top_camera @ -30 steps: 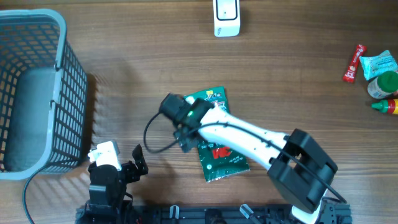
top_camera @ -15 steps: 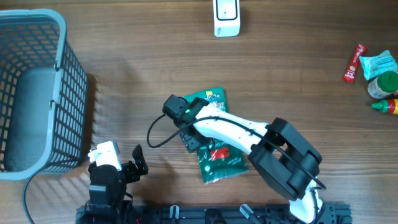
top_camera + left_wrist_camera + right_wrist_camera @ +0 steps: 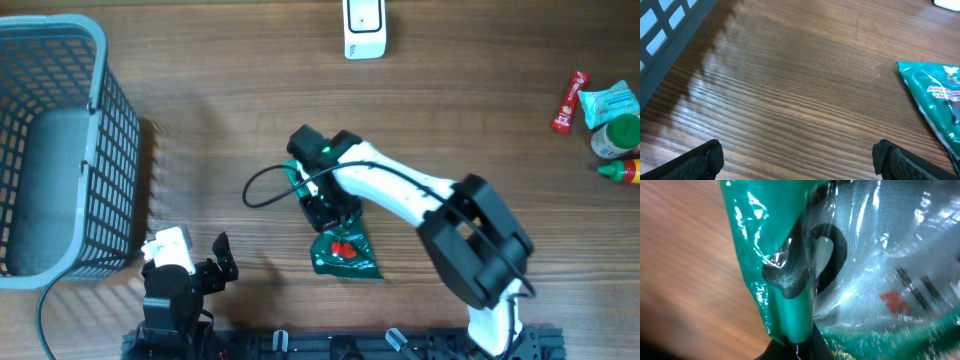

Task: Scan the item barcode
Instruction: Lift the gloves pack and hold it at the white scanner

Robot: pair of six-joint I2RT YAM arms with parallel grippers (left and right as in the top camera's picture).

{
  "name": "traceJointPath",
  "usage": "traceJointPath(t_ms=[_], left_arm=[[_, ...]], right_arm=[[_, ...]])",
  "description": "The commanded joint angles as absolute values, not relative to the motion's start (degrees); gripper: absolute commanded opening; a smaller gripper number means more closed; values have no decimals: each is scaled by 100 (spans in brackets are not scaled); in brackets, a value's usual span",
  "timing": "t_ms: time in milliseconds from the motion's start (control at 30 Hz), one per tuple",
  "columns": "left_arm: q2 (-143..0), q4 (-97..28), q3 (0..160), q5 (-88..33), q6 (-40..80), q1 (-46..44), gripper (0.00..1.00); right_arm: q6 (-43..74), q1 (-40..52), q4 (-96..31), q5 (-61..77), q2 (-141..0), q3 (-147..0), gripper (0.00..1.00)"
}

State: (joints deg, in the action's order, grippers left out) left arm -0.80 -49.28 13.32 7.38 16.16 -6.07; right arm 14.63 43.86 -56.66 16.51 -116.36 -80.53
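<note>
One packet [image 3: 345, 252], at middle of surface [image 3: 480, 100], edge pinched in right pincer [image 3: 332, 215], pressed together on the film. Left pincer [image 3: 224, 258] spread, idle beside basket [image 3: 60, 130]. Scanner [image 3: 363, 30] well apart. Judged: grasp made; barcode presentation and scan outstanding.

Setting: a mock shop checkout built as a robot test station. Indicators: a wood-grain counter [image 3: 480, 60]; a grey shopping basket [image 3: 100, 60] at the left edge; a white scanner unit [image 3: 364, 28] at the far edge; packaged goods, namely a green packet [image 3: 345, 255] mid-counter, and a red tube [image 3: 569, 102], a teal pack [image 3: 608, 102] and a green-capped jar [image 3: 617, 135] at the right edge. Robot arms [image 3: 410, 200] are mounted at the near edge.
</note>
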Motion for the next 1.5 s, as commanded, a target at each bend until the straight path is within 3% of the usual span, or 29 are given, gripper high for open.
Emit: traceJointPath(t_ms=[0,400,600,700,933,1167,1467], left_arm=[[-38,-4912,1317,709,1540,-637,100],[-38,-4912,1317,709,1540,-637,100],[-38,-4912,1317,709,1540,-637,100],[-38,-4912,1317,709,1540,-637,100],[-38,-4912,1317,709,1540,-637,100],[-38,-4912,1317,709,1540,-637,100],[-38,-4912,1317,709,1540,-637,100]], right_arm=[[1173,4152,-5640,3186,-10840,-8191,4],[733,3094,-5784,7085,-10252,-8189,4],[-1601,3089,-5747,9063,-10254,-8184,4],[-2418,3089,-5684,9194,-10254,-8184,4],[-2261,3089,-4733,9297,-10254,-8184,4],[-4851,3133,-4434,9301,-10259,-8108,4],[-6300,3131,-4370,9301,-10267,-8103,4]])
